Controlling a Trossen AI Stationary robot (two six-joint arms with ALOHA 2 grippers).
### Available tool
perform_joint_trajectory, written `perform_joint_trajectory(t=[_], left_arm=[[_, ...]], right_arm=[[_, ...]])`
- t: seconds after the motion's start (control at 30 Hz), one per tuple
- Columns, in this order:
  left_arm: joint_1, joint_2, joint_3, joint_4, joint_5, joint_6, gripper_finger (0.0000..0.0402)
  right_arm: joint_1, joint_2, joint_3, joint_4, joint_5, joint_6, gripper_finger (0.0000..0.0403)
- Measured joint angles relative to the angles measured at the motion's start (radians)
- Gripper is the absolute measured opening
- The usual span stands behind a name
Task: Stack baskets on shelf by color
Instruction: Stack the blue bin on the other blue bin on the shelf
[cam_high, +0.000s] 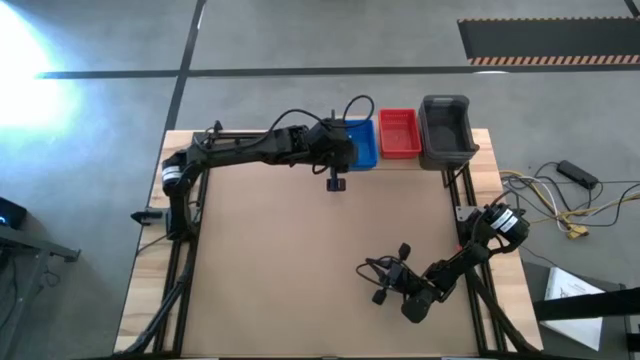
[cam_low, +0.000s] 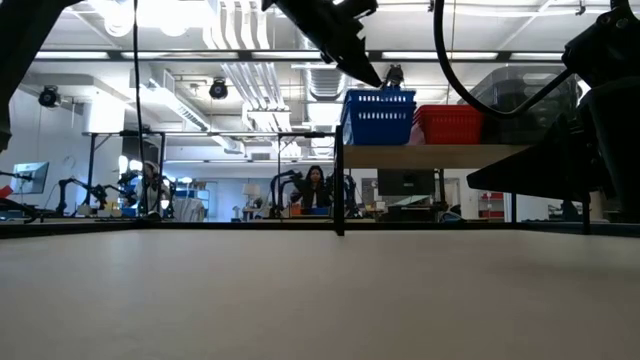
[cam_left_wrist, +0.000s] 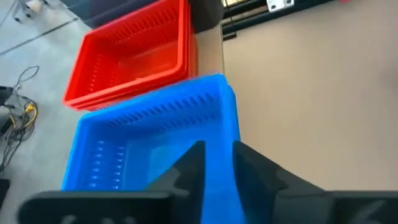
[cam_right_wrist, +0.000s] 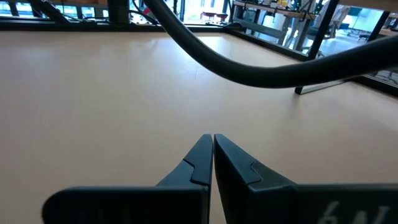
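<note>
Left tool (cam_left_wrist: 217, 165) sits at blue basket (cam_left_wrist: 149, 149); fingers slightly parted across its wall. Three basket stacks, one per colour, on shelf (cam_low: 440, 155) at counter's (cam_high: 300, 260) far edge: blue, red (cam_high: 398, 132), grey (cam_high: 446, 130). Right tool (cam_right_wrist: 211, 152) closed, empty, low over counter.

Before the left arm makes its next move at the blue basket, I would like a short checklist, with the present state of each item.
1. Left gripper at the blue basket: ok, its fingers straddle the basket's near wall.
2. Left fingers released from that wall: cannot tell; a small gap shows, but contact is unclear.
3. Blue basket on the shelf: ok, it stands at the shelf's left end.
4. Red basket beside the blue one, grey basket at the right end: ok, all three in a row.
5. Right gripper out of the way: ok, shut, low over the table near the front right.
</note>
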Motion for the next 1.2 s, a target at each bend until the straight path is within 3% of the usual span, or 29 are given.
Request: perform_joint_trajectory(t=[0.2, 0.33, 0.63, 1.2], left_arm=[[0.003, 0.0, 0.0, 0.005, 0.0, 0.0, 0.0129], [-0.003, -0.008, 0.0, -0.048, -0.001, -0.001, 0.0155], [-0.01, 0.012, -0.012, -0.079, -0.002, 0.002, 0.0131], [0.017, 0.04, -0.012, 0.098, -0.006, 0.089, 0.0122]], right_arm=[[0.0, 0.0, 0.0, 0.0, -0.002, 0.0, 0.0009], [0.0, 0.0, 0.0, 0.001, -0.002, 0.0, 0.0009], [0.0, 0.0, 0.0, 0.0, -0.006, 0.0, 0.0009], [0.0, 0.0, 0.0, 0.0, -0.006, 0.003, 0.0009]])
